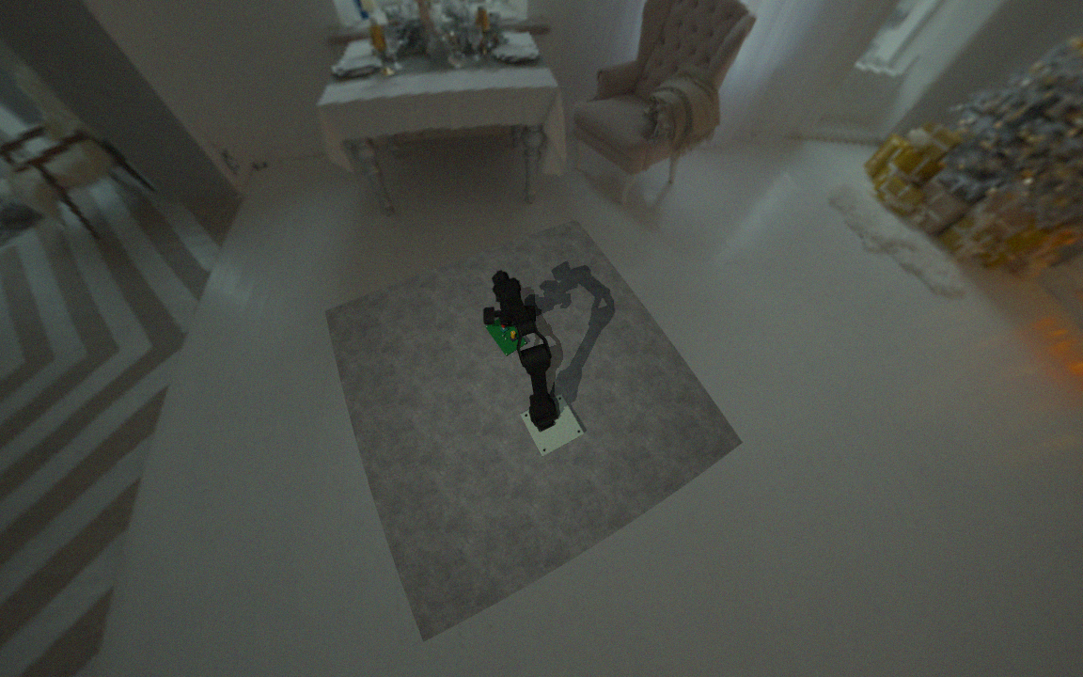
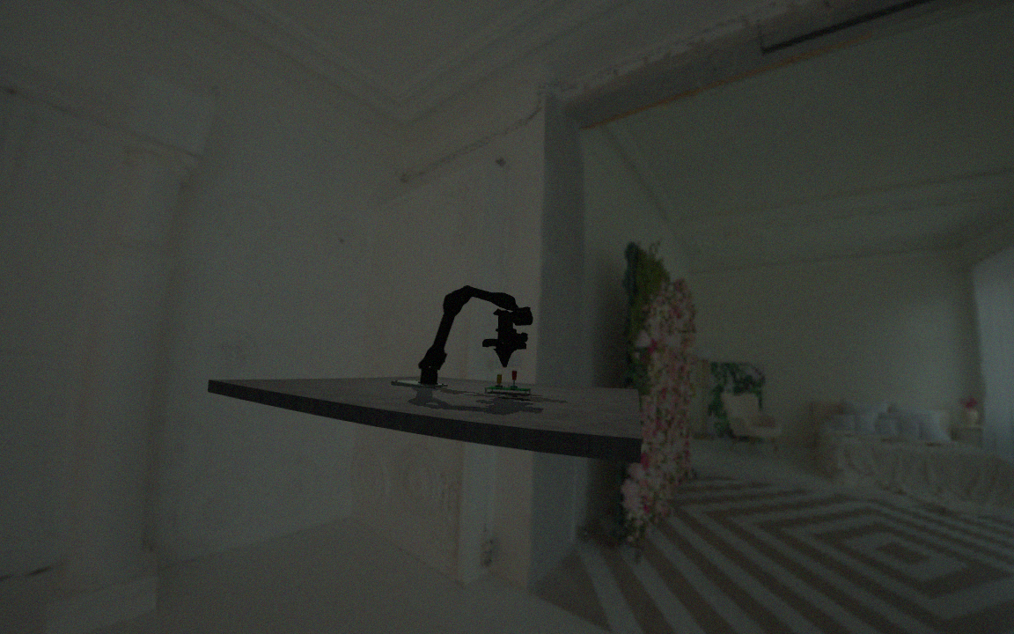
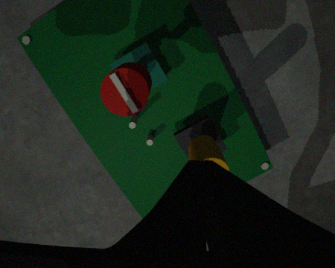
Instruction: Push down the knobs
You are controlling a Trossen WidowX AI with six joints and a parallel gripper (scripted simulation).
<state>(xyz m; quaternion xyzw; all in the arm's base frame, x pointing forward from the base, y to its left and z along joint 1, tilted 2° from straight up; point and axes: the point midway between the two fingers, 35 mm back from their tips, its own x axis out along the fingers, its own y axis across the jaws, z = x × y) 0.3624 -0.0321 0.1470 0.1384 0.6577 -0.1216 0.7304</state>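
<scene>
The green circuit board (image 1: 500, 338) (image 2: 508, 388) (image 3: 63, 71) stands on the table. The yellow knob (image 2: 499, 379) (image 3: 205, 147) is above a dark potentiometer (image 3: 183, 141); the fingers partly cover it in the wrist view. The red knob (image 2: 514, 376) (image 3: 112, 93), with a white bar on its top, is above a teal potentiometer (image 3: 158, 77). In the exterior view the red knob stands higher, with a thin gap under it; the yellow one looks lower. Its exact seating is too small to tell. My gripper (image 2: 504, 364) (image 3: 199, 172) is shut and empty, pointing down above the board, clear of both knobs.
Two small pale-topped pins (image 3: 132, 125) (image 3: 150, 142) stand on the board between the knobs and its edge. The arm's pale base plate (image 1: 557, 433) is on the grey table top (image 1: 461, 505). Arm shadows fall across the board and table.
</scene>
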